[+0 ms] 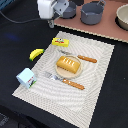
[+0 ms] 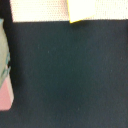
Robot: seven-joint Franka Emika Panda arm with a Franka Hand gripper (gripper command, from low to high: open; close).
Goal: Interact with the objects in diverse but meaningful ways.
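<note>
A golden-brown scored bread loaf (image 1: 68, 63) lies on a round wooden plate (image 1: 59, 72) in the middle of the striped placemat (image 1: 95, 95). A flat yellow box with a red label (image 1: 60, 42) lies at the mat's far edge. Its corner also shows in the wrist view (image 2: 82, 12). A small yellow banana (image 1: 36, 53) lies on the dark table off the mat, on the exterior view's left. My gripper (image 1: 50, 22) hangs above the dark table behind the yellow box, touching nothing. Its fingers are too blurred to read and do not show in the wrist view.
A wooden-handled fork (image 1: 64, 80) and knife (image 1: 82, 58) flank the plate. A pale blue carton (image 1: 26, 77) stands at the mat's corner on the exterior view's left. Grey pots (image 1: 92, 12) and a bowl (image 1: 123, 17) sit on a pink board (image 1: 105, 30) behind.
</note>
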